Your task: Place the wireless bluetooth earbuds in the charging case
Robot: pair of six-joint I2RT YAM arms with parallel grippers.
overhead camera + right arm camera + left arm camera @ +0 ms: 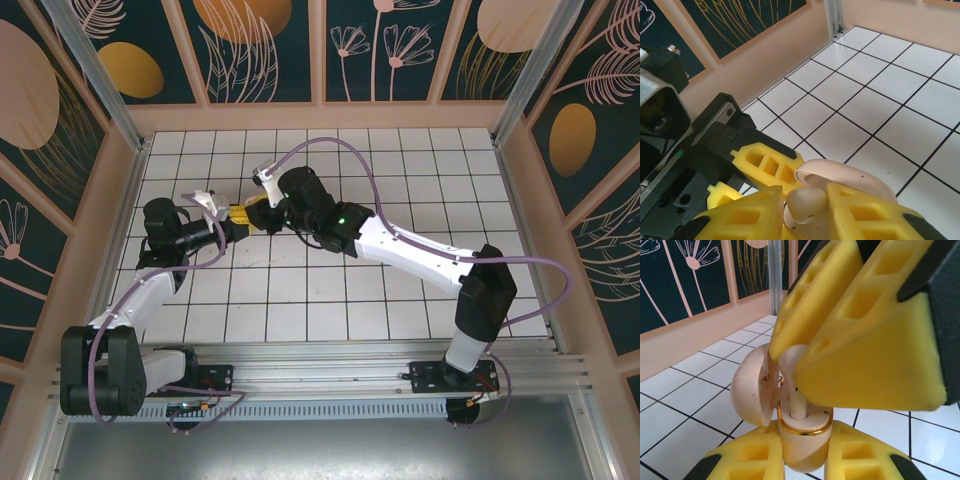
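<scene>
My left gripper [801, 460] is shut on the pale pink charging case [802, 437], one yellow finger on each side of its body. The gold-rimmed case stands upright with its lid [751, 387] swung open to the left. An earbud [798, 407] stands with its stem down in the case's socket. My right gripper [807, 212] comes down from above, its fingers [865, 340] on either side of the earbud's head [807, 202]. A thin dark gap shows at one finger, so the hold is unclear. In the top view both grippers [250, 213] meet above the left middle of the floor.
The white tiled floor [400, 170] is walled by pink panels with dark floral pictures. A metal post [774, 275] stands in the far corner. The right arm [400, 240] crosses the middle of the floor, and its cable [350, 150] loops over the far tiles.
</scene>
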